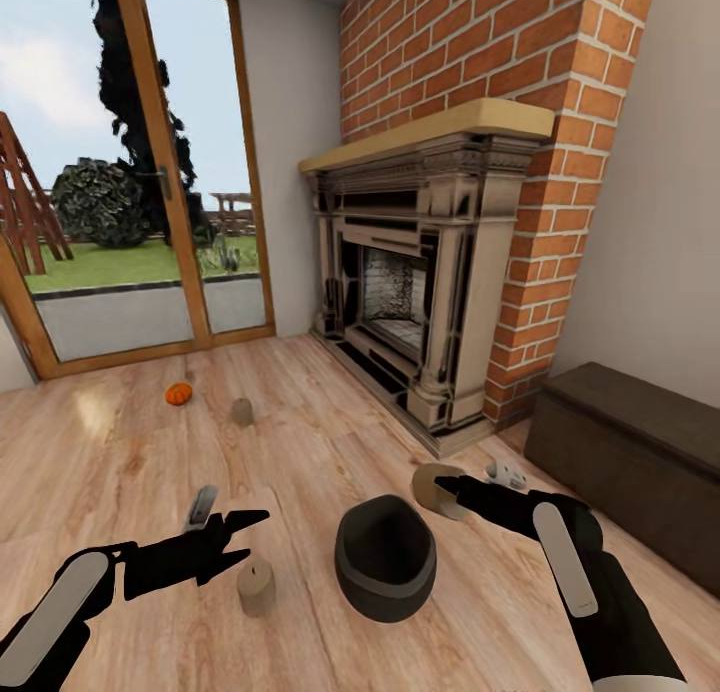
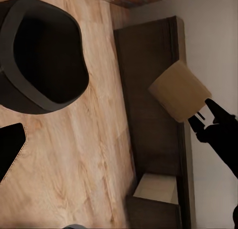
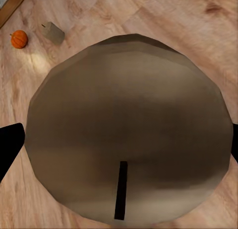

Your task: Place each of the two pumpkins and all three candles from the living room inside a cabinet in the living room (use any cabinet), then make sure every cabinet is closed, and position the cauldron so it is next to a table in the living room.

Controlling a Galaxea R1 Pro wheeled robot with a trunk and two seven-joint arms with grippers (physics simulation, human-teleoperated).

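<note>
My right gripper (image 1: 446,492) is shut on a beige candle (image 1: 432,486), held above the floor just right of the black cauldron (image 1: 385,560). In the right wrist view this candle (image 3: 124,124) sits between the dark fingers (image 3: 7,145), its wick facing the camera. My left gripper (image 1: 252,534) hangs open over the floor, just above a second candle (image 1: 256,586) standing upright. A third candle (image 1: 241,411) and an orange pumpkin (image 1: 178,393) lie farther off, near the glass door. The dark-brown cabinet (image 1: 630,452) stands at the right wall; the left wrist view shows one pale-lined drawer (image 2: 156,187) open.
An ornate fireplace (image 1: 430,292) in a brick chimney stands ahead to the right. A wood-framed glass door (image 1: 150,172) fills the far left wall. Wood floor (image 1: 330,412) lies between the door, the fireplace and the cauldron.
</note>
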